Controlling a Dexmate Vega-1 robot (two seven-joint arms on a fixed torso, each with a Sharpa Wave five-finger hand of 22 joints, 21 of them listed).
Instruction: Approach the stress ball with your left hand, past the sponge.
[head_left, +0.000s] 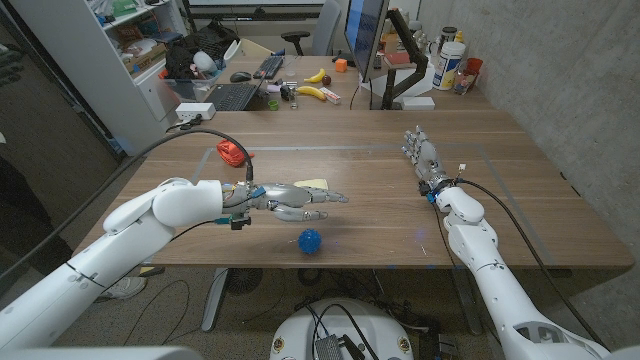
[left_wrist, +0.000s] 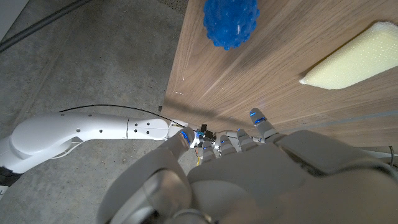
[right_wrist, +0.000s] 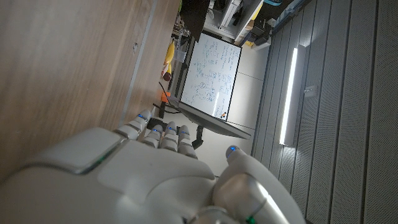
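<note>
Head view. Blue ball (head_left: 310, 240) near the front edge of the bench (head_left: 360, 225), left of middle; round and knobbly, so no long axis or heading to give. Yellow sponge (head_left: 312, 184) farther back, partly hidden by the left robot hand (head_left: 292, 200); its long axis cannot be told here. Left arm comes in from the lower left, forearm roughly level over the bench; robot hand stretched out toward the right side, fingers (head_left: 325, 197) extended and a little apart, holding nothing. Ball lies just in front of and below those fingers, apart from them; sponge just behind. Right robot hand (head_left: 421, 155) at the right side, well apart from the ball, fingers straight, pointing away from the robot, holding nothing. Red object (head_left: 232, 152) back left.

Left wrist view. Ball (left_wrist: 231, 21) close to the bench edge, clear of the left robot hand (left_wrist: 249, 168). Sponge (left_wrist: 356, 55) is a pale wedge, long axis slanting, narrow end toward the bench edge. Fingertips (left_wrist: 258, 118) spread, nothing between them. Right arm (left_wrist: 87, 134) shows against the floor.

Right wrist view. Right robot hand (right_wrist: 155, 171) with fingers side by side, straight, empty, over bare bench (right_wrist: 68, 62). Whiteboard (right_wrist: 214, 78) beyond.
</note>
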